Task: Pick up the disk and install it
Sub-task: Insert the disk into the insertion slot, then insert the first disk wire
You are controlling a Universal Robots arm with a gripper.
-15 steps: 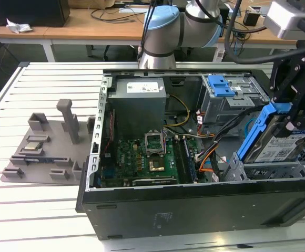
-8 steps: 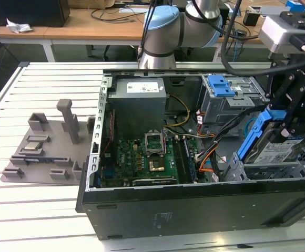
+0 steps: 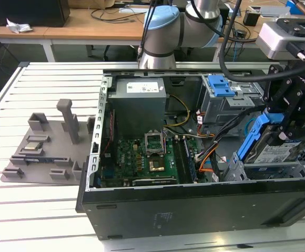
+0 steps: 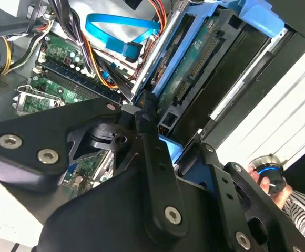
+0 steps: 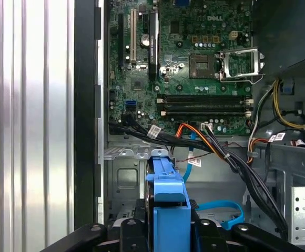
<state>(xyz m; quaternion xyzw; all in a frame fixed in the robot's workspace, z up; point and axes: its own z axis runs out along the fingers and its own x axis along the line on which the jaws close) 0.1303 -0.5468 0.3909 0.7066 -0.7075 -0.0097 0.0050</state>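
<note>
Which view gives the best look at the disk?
The exterior view: the disk shows its labelled face and blue rail, tilted in the gripper. The first wrist view shows its blue end; the second wrist view, its underside.

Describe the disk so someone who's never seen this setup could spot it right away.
Find the open computer case on the slatted table. At the exterior view's right end, the black tool grips the disk, tilted over the drive cage. Its barcode label and blue side rails set it apart.
</note>
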